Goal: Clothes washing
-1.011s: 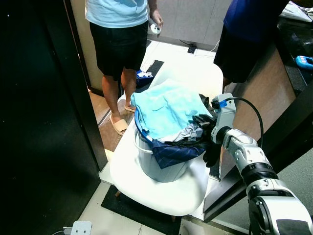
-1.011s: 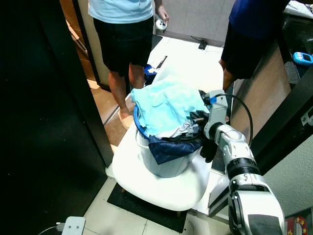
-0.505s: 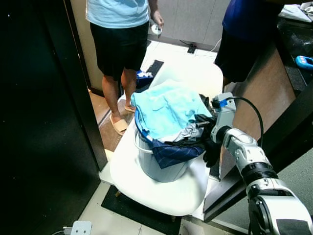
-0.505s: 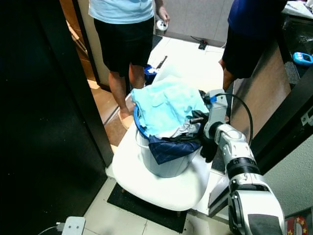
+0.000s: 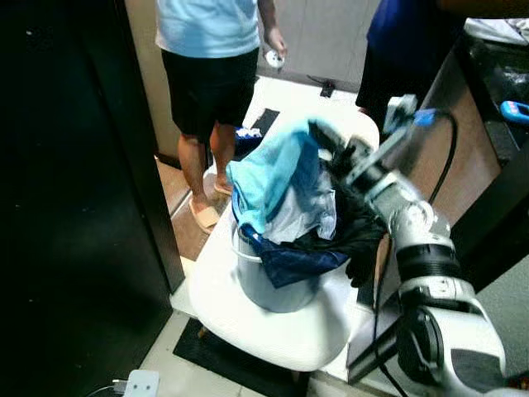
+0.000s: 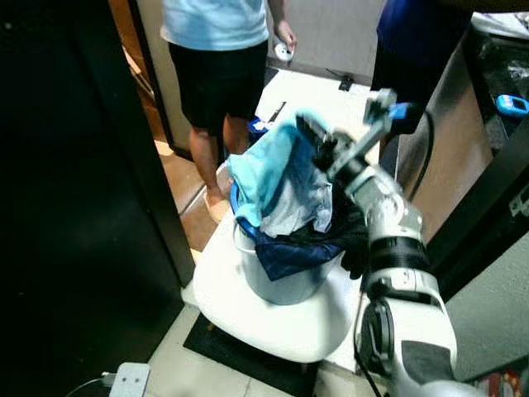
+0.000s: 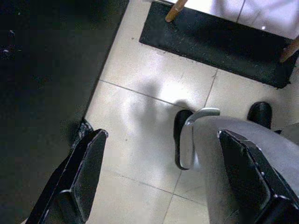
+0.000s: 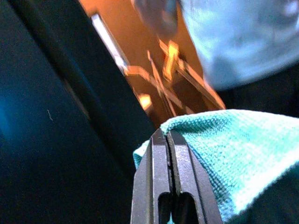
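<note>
Centre of the head views: grey bucket (image 5: pixel 277 285) on a white chair (image 5: pixel 248 322), piled with clothes. Right gripper (image 5: pixel 324 139) sits up and right of centre, above the pile, fingers clamped tight on a teal cloth (image 5: pixel 277 169) and holding one edge lifted; the rest of it drapes down over the bucket's left side. Right wrist view confirms: the two black fingers (image 8: pixel 164 186) are pressed together with no gap, teal knit fabric bunched beside and behind them. Under the teal piece are a grey-white garment (image 5: pixel 302 219) and a dark navy one (image 5: pixel 297 258) hanging over the bucket's front rim, with more dark fabric on the right side against the silver right arm (image 5: pixel 417 248). A black cable (image 5: pixel 446 157) loops off the wrist. Upper left of the frame: a person (image 5: pixel 211 74) in a light blue shirt, black shorts and sandals stands on the tile just behind the chair, holding a small white object (image 5: pixel 271 56). Upper right: a second person (image 5: pixel 397 41) in dark blue, partly cut off. A dark door panel (image 5: pixel 66 207) covers the left third. A white adapter (image 5: pixel 140 383) lies on the floor at lower left. Left wrist view: left gripper (image 7: pixel 163 172) hangs low over pale floor tile, fingers spread wide, nothing between them; a black mat (image 7: pixel 215 46) and a chair leg (image 7: pixel 175 5) at the top.
</note>
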Robot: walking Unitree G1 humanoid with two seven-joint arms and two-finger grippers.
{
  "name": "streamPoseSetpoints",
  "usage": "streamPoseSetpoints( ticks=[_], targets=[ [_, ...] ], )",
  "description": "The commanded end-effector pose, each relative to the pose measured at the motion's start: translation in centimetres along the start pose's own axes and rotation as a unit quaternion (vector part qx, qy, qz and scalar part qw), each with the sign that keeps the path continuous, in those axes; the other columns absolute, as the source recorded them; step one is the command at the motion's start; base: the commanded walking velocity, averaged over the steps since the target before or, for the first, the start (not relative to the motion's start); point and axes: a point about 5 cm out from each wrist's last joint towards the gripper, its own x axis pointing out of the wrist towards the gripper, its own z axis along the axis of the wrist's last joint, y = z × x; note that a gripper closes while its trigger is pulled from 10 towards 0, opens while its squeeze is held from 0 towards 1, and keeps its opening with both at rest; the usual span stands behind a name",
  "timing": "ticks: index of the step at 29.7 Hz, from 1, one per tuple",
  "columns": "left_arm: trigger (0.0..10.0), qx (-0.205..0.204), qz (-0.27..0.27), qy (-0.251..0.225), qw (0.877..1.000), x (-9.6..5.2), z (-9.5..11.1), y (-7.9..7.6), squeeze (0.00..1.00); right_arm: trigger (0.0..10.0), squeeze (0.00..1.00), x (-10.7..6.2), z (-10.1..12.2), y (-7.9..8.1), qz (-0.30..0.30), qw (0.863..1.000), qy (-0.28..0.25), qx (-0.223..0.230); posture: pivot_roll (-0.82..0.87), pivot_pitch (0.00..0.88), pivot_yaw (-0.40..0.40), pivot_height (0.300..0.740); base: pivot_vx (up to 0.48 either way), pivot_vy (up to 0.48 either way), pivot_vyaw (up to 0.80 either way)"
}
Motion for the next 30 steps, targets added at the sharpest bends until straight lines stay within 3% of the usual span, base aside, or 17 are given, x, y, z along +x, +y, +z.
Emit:
streamPoseSetpoints(
  ticks=[1, 8, 14, 23, 30],
  targets=[
    [10.0, 0.006, -0.021, 0.032, 0.999, -0.3, -1.2, -0.8, 0.0, 0.0, 0.0, 0.0, 0.4, -0.3, -0.018, 0.999, -0.025, 0.016, 0.16, 0.0, -0.075, 0.74, 0.0, 0.0, 0.0],
    [10.0, 0.008, -0.026, 0.036, 0.999, -0.1, -0.9, -0.7, 0.0, 0.0, 0.0, 0.9, 2.6, 0.3, -0.031, 0.995, -0.082, 0.047, 0.15, 0.0, -0.061, 0.74, 0.0, 0.0, 0.0],
    [10.0, 0.008, -0.029, 0.041, 0.999, -0.1, -0.9, -0.7, 0.0, 0.0, 0.0, 1.2, 3.0, 1.1, -0.016, 0.995, -0.084, 0.048, 0.15, 0.0, -0.059, 0.74, 0.0, 0.0, 0.0],
    [10.0, 0.004, -0.031, 0.049, 0.998, -0.1, -1.1, -0.8, 0.0, 0.0, 0.0, 1.7, 3.2, 1.2, -0.031, 0.996, -0.08, 0.034, 0.15, 0.0, -0.064, 0.74, 0.0, 0.0, 0.0],
    [10.0, 0.002, -0.033, 0.059, 0.998, -0.3, -1.6, -1.0, 0.0, 0.0, 0.0, 2.0, 6.1, 0.7, -0.084, 0.99, -0.115, 0.002, 0.15, 0.0, -0.063, 0.74, 0.0, 0.0, 0.0]
  ],
)
